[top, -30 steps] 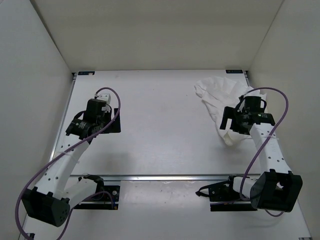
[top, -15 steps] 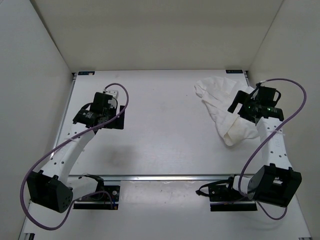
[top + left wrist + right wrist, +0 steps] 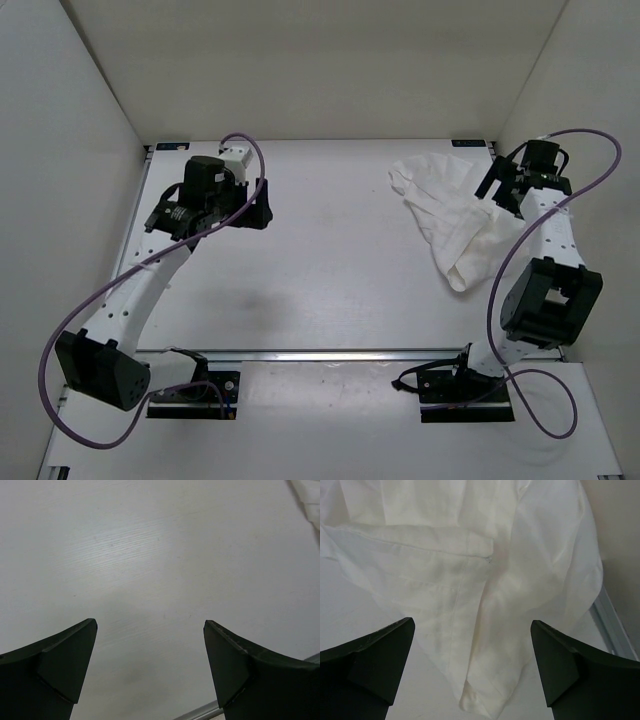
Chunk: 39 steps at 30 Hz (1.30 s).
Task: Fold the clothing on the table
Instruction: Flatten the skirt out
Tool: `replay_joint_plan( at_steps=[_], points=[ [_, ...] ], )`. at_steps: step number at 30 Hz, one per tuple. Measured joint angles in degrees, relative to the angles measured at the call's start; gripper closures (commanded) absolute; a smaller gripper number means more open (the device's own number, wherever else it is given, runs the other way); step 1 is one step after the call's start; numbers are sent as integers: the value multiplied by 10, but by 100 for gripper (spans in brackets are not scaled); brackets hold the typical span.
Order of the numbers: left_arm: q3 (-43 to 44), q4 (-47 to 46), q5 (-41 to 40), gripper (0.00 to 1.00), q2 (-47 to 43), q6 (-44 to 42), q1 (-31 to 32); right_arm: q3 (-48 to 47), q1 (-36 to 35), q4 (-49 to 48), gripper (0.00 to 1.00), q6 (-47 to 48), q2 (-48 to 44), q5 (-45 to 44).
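Note:
The clothing (image 3: 450, 215) is a thin white garment lying crumpled at the back right of the table (image 3: 320, 270). Its seams and a folded lower tip fill the right wrist view (image 3: 485, 580). My right gripper (image 3: 495, 192) hovers over the garment's right edge, open, with nothing between its fingers (image 3: 472, 622). My left gripper (image 3: 257, 212) is open above bare table at the back left, well apart from the clothing. Only a corner of the clothing (image 3: 311, 500) shows at the top right of the left wrist view, beyond the empty gripper (image 3: 150, 623).
White walls enclose the table on three sides. The table's metal frame (image 3: 615, 630) runs close along the clothing's right side, and a metal rail (image 3: 330, 355) crosses in front of both arm bases. Purple cables loop from each arm.
The right arm swung back and to the right, from over the garment's lower part to its back right edge. The left arm reached farther back and rightward. Both grippers stayed open.

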<state>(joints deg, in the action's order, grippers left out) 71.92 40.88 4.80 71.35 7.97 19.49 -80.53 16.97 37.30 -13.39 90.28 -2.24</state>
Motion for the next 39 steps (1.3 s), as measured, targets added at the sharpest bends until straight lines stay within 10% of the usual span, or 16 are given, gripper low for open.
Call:
replay_joint_plan(
  at_steps=[13,26,30,35,39],
  points=[
    [62,-77,198,2,66,0,-27,-47,-35,-26,11,22,180,2],
    [9,-171,214,2,-8,1,-46,-40,-22,-58,20,26,199,0],
    [7,-174,223,1,2,3,-39,-15,-18,-88,38,24,200,15],
    [5,-174,231,1,2,9,-44,-13,-14,-109,100,24,216,45],
    [5,-173,233,1,4,12,-47,-13,-11,-119,100,12,222,65]
  ],
)
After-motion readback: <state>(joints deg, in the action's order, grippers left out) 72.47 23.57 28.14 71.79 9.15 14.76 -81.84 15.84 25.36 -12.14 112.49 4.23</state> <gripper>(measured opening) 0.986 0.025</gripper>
